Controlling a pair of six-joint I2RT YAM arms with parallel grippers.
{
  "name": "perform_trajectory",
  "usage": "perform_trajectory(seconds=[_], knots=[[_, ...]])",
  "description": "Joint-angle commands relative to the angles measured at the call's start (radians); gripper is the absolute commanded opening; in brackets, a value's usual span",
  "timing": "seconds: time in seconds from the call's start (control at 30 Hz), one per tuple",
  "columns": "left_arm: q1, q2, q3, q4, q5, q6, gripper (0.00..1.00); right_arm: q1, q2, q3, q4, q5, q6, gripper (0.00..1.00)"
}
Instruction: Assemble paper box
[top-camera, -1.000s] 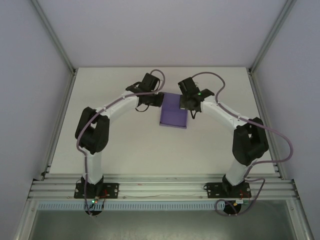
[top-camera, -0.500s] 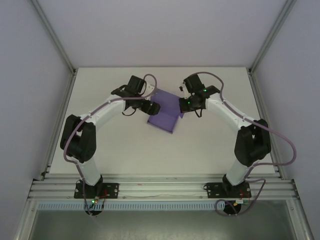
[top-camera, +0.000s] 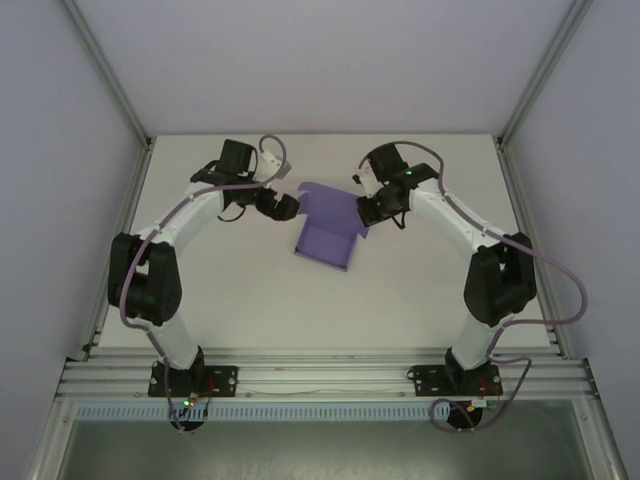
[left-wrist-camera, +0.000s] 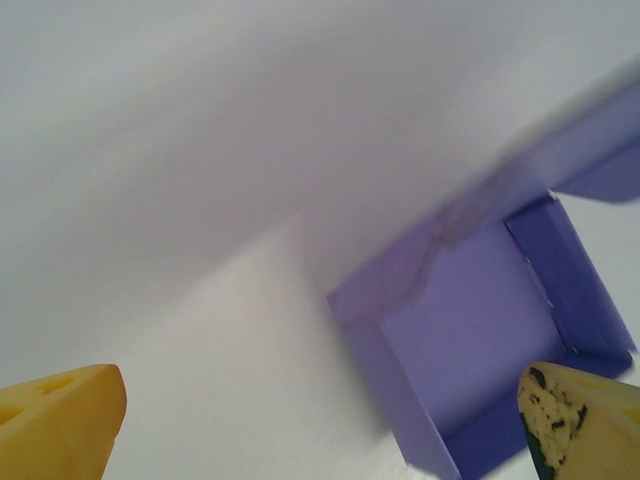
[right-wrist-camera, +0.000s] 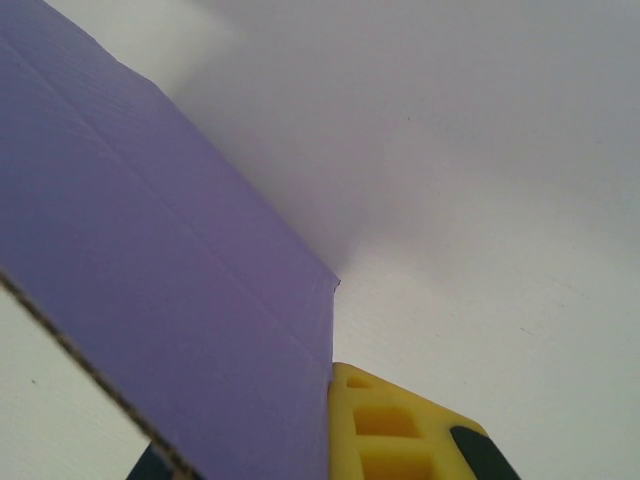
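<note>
Pinching: my right fingers (right-wrist-camera: 400, 430) clamp the paper box (top-camera: 328, 240) edge.
Left wrist: left fingers (left-wrist-camera: 60, 425) spread; box's inner walls visible.
Hidden: right tips, behind card.

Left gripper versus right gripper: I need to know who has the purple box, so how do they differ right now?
The left gripper is open, fingers wide apart; the right gripper is shut. The left gripper holds nothing, the paper box lying just ahead of it; the right gripper pinches the box's card wall. Both have yellow fingers.
</note>
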Motion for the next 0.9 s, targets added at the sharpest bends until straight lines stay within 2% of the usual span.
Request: perform_trajectory(seconds=[0.0, 0.17, 0.3, 0.37, 0.47, 0.6, 0.73, 0.77, 0.8, 0.87], knots=[[0.0, -0.041, -0.013, 0.029, 0.154, 0.109, 1.0, -0.008, 0.019, 0.039, -0.066, -0.056, -0.115, 0.0], [0.0, 0.043, 0.083, -0.052, 0.201, 0.164, 0.99, -0.008, 0.045, 0.069, -0.086, -0.093, -0.168, 0.0], [0.0, 0.123, 0.18, -0.159, 0.257, 0.249, 0.85, -0.008, 0.06, 0.086, -0.092, -0.098, -0.175, 0.0], [0.001, 0.159, 0.226, -0.217, 0.308, 0.299, 0.73, -0.008, 0.068, 0.102, -0.104, -0.096, -0.176, 0.0], [-0.005, 0.213, 0.281, -0.303, 0.349, 0.372, 0.66, -0.008, 0.079, 0.121, -0.115, -0.101, -0.174, 0.0], [-0.022, 0.27, 0.333, -0.358, 0.324, 0.398, 0.54, -0.008, 0.079, 0.132, -0.118, -0.109, -0.174, 0.0], [-0.024, 0.29, 0.338, -0.372, 0.292, 0.408, 0.31, -0.008, 0.077, 0.133, -0.12, -0.106, -0.172, 0.0], [-0.024, 0.289, 0.33, -0.346, 0.281, 0.384, 0.21, -0.009, 0.077, 0.133, -0.12, -0.109, -0.172, 0.0], [-0.025, 0.289, 0.328, -0.328, 0.273, 0.364, 0.04, -0.008, 0.079, 0.134, -0.12, -0.109, -0.169, 0.0], [-0.027, 0.287, 0.327, -0.301, 0.257, 0.324, 0.0, -0.008, 0.082, 0.133, -0.119, -0.108, -0.166, 0.0]])
